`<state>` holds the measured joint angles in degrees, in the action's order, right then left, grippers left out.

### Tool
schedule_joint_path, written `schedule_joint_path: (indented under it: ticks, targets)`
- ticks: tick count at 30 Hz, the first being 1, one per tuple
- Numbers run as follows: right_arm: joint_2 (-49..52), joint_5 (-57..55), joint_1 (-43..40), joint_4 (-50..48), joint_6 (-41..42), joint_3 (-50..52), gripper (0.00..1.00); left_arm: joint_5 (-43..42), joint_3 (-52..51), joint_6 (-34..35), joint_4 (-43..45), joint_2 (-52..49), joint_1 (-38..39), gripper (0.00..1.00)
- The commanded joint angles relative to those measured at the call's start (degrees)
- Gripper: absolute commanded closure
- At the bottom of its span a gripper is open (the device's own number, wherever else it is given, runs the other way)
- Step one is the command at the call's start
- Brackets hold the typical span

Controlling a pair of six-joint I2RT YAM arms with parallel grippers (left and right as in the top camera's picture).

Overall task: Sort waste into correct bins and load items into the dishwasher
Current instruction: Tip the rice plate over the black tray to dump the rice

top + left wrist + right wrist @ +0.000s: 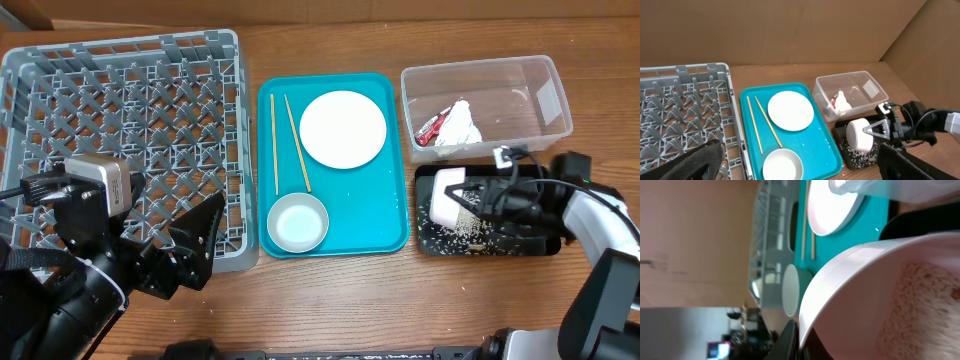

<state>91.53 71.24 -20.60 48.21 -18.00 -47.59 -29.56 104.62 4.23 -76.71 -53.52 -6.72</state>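
One tipped bowl clamped in R jaws over black tray, L jaws wide, empty, tub label unreadable

Bright, even, diffuse light from above; only soft shadows under the teal tray in the overhead view. Mild sheen on the white plate and the clear plastic tub. Crisp in the overhead and left wrist views. Smeared in the right wrist view: white bowl too near for focus, top right corner washed out.
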Motion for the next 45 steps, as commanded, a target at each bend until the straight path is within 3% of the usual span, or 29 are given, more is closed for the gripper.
schedule_joint_path:
  ticks: [1, 4, 16, 18, 21, 24, 27, 30, 33, 36, 41, 45]
  targets:
    - [-0.74, 11.34, -3.65, 1.31, -1.95, 0.72, 0.96, 0.13, 0.55, -1.07, 0.0, -0.09, 0.42, 0.0]
    - [-0.74, 18.69, -5.35, 1.64, -1.86, 0.72, 0.96, 0.13, 0.55, -1.07, 0.0, -0.11, 0.42, 0.0]
    - [-0.76, 18.71, -5.7, 6.21, -3.28, 0.7, 0.96, 0.11, 0.55, -1.07, 0.0, -0.09, 0.42, 0.0]
    - [-0.76, 15.85, -5.66, 7.69, -8.57, 0.72, 0.96, 0.11, 0.55, -1.07, 0.0, -0.09, 0.42, 0.0]
    - [-0.76, 13.92, -5.95, 7.93, -4.98, 0.72, 0.96, 0.11, 0.55, -1.07, 0.0, -0.09, 0.42, 0.0]
    - [-0.76, 16.83, -5.66, 10.73, -13.79, 0.7, 0.96, 0.11, 0.55, -1.07, 0.0, -0.09, 0.42, 0.0]
    - [-0.81, 17.2, -5.95, 10.43, -4.42, 0.7, 0.96, 0.11, 0.55, -1.07, 0.0, -0.09, 0.42, 0.0]
    - [-1.25, 16.0, -5.29, 11.8, -11.39, 0.52, 0.96, 0.13, 0.55, -1.07, 0.0, -0.09, 0.42, 0.0]
    - [-0.9, 17.05, -5.44, 8.5, 0.83, 0.55, 0.96, 0.11, 0.55, -1.07, 0.0, -0.09, 0.42, 0.0]
    - [-2.45, 14.8, -3.23, 10.49, -6.08, -0.7, 0.96, 0.11, 0.55, -1.07, 0.0, -0.09, 0.42, 0.0]
    - [-3.58, 8.63, 3.54, 15.02, -3.39, -5.25, 0.96, 0.11, 0.55, -1.07, 0.0, -0.09, 0.42, 0.0]
    - [-5.7, -4.48, 15.69, 18.14, 1.18, -12.24, 0.96, 0.11, 0.55, -1.07, 0.0, -0.09, 0.42, 0.0]
